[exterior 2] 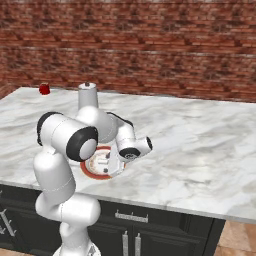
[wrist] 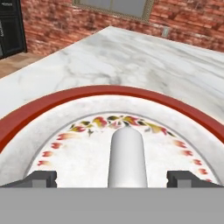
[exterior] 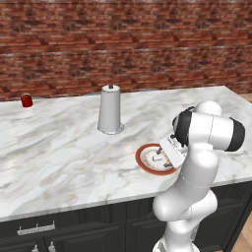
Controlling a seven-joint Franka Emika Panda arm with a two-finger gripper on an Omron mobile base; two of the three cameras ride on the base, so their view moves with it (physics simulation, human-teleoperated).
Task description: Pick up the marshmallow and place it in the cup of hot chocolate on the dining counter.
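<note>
The marshmallow (wrist: pixel 127 155) lies on the red-rimmed plate (wrist: pixel 39 109), a small white cylinder pointing away from the hand. My gripper (wrist: pixel 113 178) is low over the plate, open. Its two dark fingertips (wrist: pixel 41 178) flank the marshmallow with a gap on each side, touching nothing. From the base views the gripper (exterior: pixel 158 157) (exterior 2: pixel 106 161) hangs over the plate (exterior: pixel 142 165) (exterior 2: pixel 92 173) near the front edge of the dining counter (exterior: pixel 59 147) (exterior 2: pixel 200 140). The cup of hot chocolate (exterior: pixel 26 100) (exterior 2: pixel 44 89), a small red mug, stands far off at the counter's back left.
A tall grey conical canister (exterior: pixel 110 109) (exterior 2: pixel 87 95) with a knob stands behind the plate, between it and the mug. A brick wall runs behind the counter. Dark cabinets sit under the counter's front edge.
</note>
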